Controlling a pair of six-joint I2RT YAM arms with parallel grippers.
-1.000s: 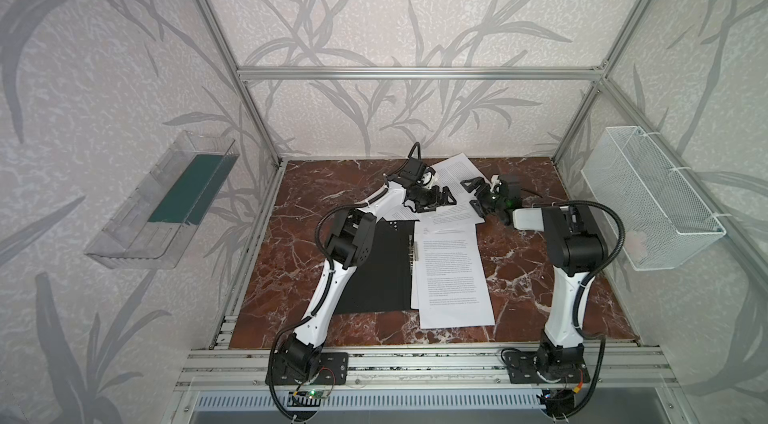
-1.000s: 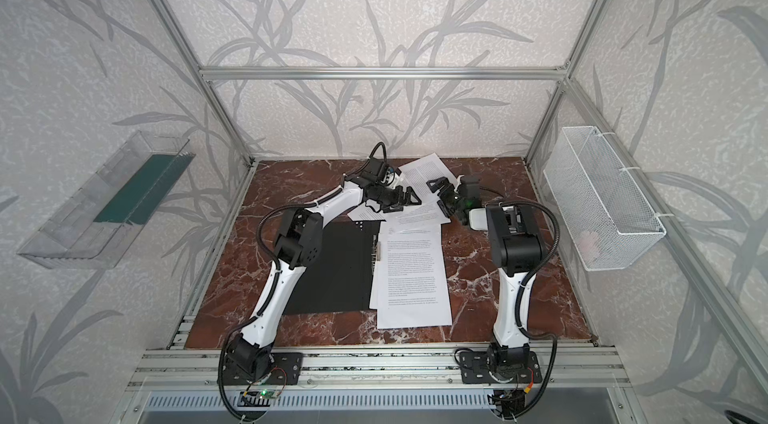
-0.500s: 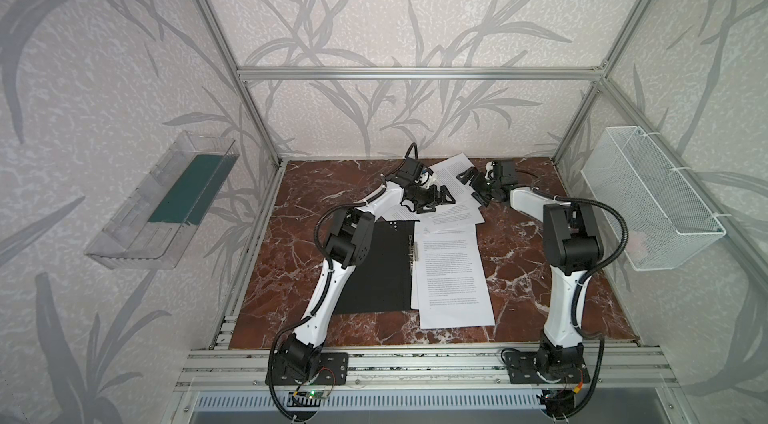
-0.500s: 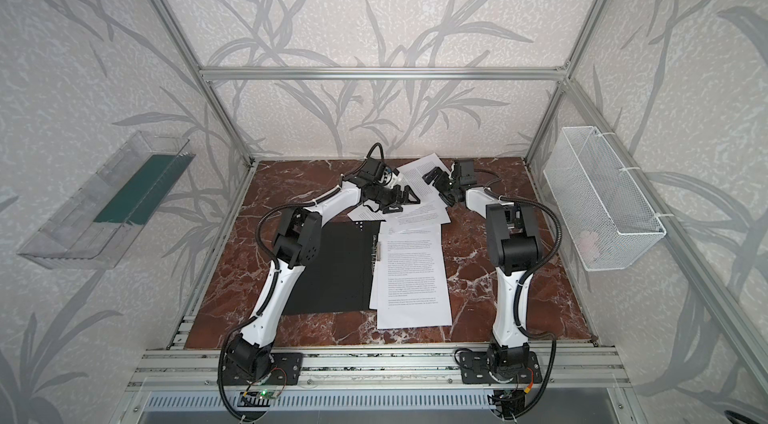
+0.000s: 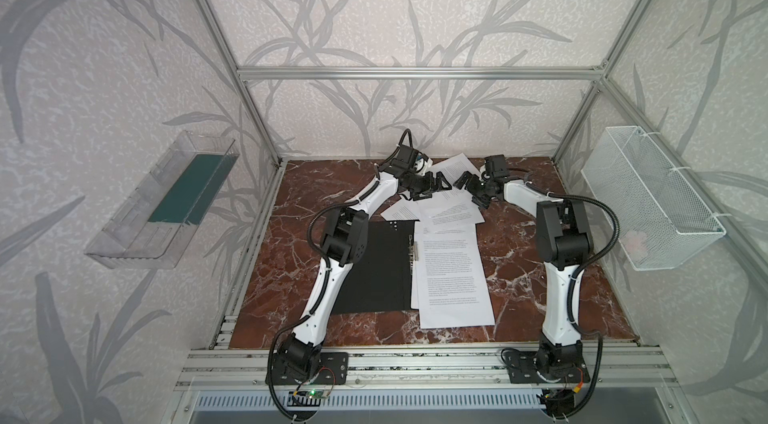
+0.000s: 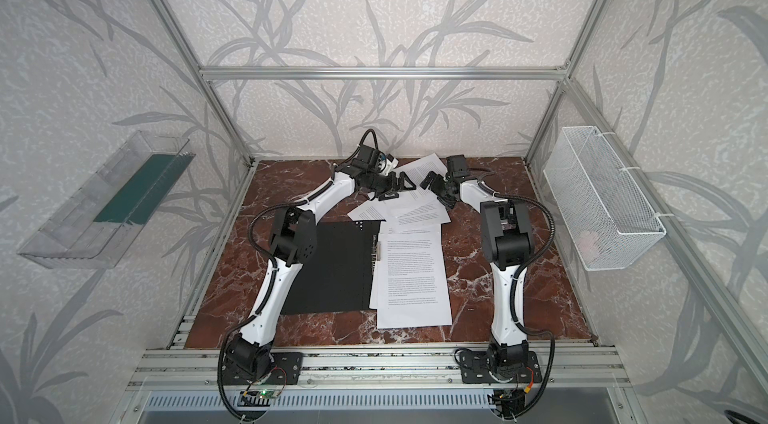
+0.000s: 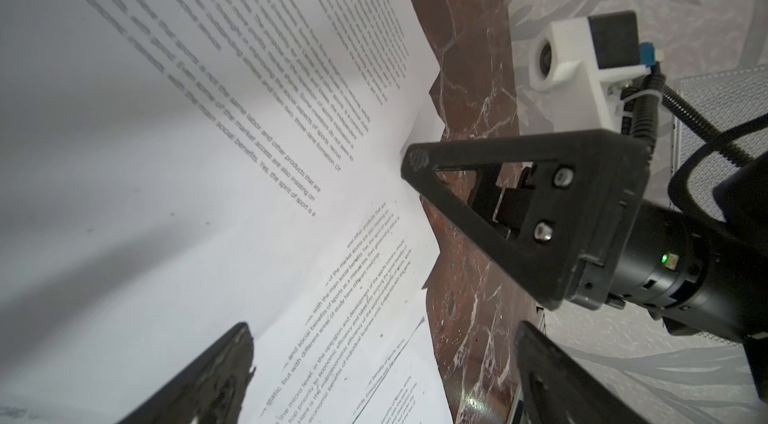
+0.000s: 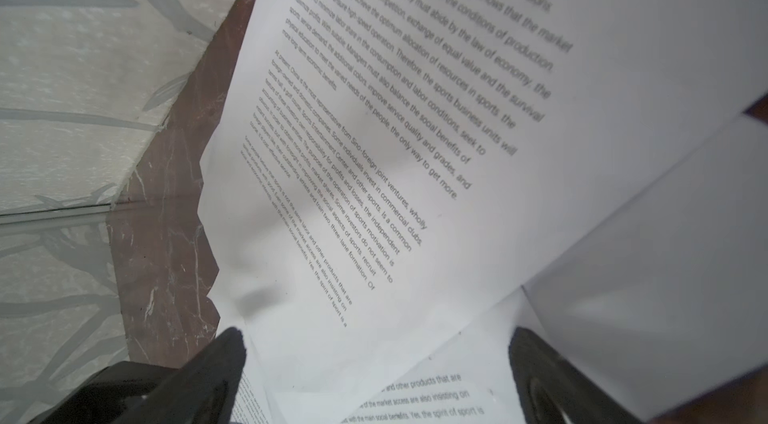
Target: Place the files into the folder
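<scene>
folder [image 5: 374, 268]: lay open on the surface [image 5: 528, 276], black inside up. Its metal clip [image 5: 412, 253] ran down the spine, and the right half was hidden under paper.
files [image 5: 453, 276]: some sheets already rested on the folder's right half, against the clip and overhanging its near edge. The rest [image 6: 415, 214] were fanned untidily just beyond the folder's far edge, overlapping one another.
left hand [image 5: 441, 185]: fingers spread apart and holding nothing, low over the far loose sheets.
right hand [image 5: 465, 187]: likewise spread apart and empty. It faced the left hand across the same sheets, and the two hands were near each other.
wrist views: both showed printed paper close under the open fingers [image 8: 216, 372]. Whether any finger touched the paper could not be told.
handling: the sheets were probably very light, thin and floppy. They would likely slide over each other and sag when lifted.
where to take hold: a free edge or corner overhanging the pile looked best. One hand could press the sheets flat while the other pinched an edge.
risk: a pinch could crease a sheet or drag its neighbours along.
</scene>
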